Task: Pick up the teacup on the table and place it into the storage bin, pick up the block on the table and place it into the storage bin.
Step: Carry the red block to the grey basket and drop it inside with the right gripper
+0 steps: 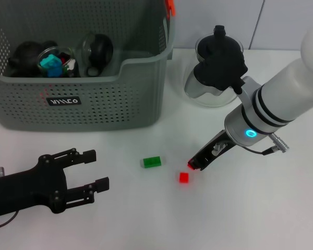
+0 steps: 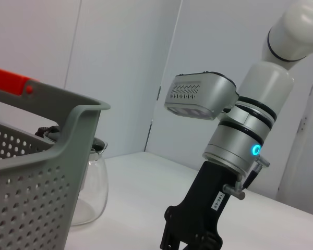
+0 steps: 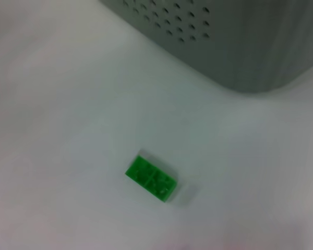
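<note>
- The storage bin is the biggest thing. It stands at the back of the table, on the robot's left. It has some dark things, a blue-green bit and a round see-through thing in it. I see no teacup out on the table, so I think the cup part is done and the block is the job now.
- The glass pot with a black lid stands just beside the bin, on the robot's right. It is not part of the job. The big white arm reaches past it, so the arm should go wide when it swings to the bin and not knock it.
- The left gripper hangs low over the near left of the table. Its two fingers are spread apart and hold nothing. It looks like it is just waiting.
- The right gripper is down near the table, in the middle. I cannot tell if its claw is open or closed.
- The green block lies flat in front of the bin. The right wrist view looks right at it.
- The red block is the smallest. It lies just beside the tip of the right gripper, with the green block near it.
- To do it well, the claw should come straight down with one finger on each side of one block. It should pinch softly, as a tiny block can pop away. Then lift high, go over the bin's rim and let go inside.
</note>
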Controlling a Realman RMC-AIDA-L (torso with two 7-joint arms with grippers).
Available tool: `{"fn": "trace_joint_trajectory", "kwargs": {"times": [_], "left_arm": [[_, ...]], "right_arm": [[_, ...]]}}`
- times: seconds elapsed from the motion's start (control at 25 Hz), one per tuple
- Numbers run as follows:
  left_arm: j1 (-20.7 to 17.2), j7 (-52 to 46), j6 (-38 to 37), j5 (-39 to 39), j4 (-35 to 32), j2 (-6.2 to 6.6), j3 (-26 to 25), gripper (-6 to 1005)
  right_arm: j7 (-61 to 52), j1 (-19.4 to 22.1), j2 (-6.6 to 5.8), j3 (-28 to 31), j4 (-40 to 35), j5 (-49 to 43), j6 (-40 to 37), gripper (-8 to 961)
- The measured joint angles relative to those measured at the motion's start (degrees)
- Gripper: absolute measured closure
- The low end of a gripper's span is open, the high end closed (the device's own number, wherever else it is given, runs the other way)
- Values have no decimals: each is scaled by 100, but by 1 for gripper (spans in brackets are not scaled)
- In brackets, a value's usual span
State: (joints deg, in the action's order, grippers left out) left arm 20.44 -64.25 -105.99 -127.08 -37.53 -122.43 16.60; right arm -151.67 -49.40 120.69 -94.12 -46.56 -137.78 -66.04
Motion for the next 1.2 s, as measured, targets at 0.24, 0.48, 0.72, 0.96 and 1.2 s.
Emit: {"fn": "trace_joint_trajectory", "kwargs": {"times": [0.24,0.48,0.72,0.96,1.2], "left_arm": [[-28,0,-23,0,0,0,-63,276],[-44,0,-34,0,0,0,-63,277],[-49,0,-45,0,-6,5,-96,278],[-58,0,-54,0,0,8,-131,278],[-56,0,-63,0,0,9,-132,279]], "right_arm": [[-3,65,-30,84,-140,105,-154,842],[48,450,-51,549,-1103,82,-667,841],[531,964,-53,1616,-2598,525,-1699,841],[1153,1130,-59,2853,-3517,2090,-2826,842],[1563,937,-90,3623,-3798,3173,-3069,842]]}}
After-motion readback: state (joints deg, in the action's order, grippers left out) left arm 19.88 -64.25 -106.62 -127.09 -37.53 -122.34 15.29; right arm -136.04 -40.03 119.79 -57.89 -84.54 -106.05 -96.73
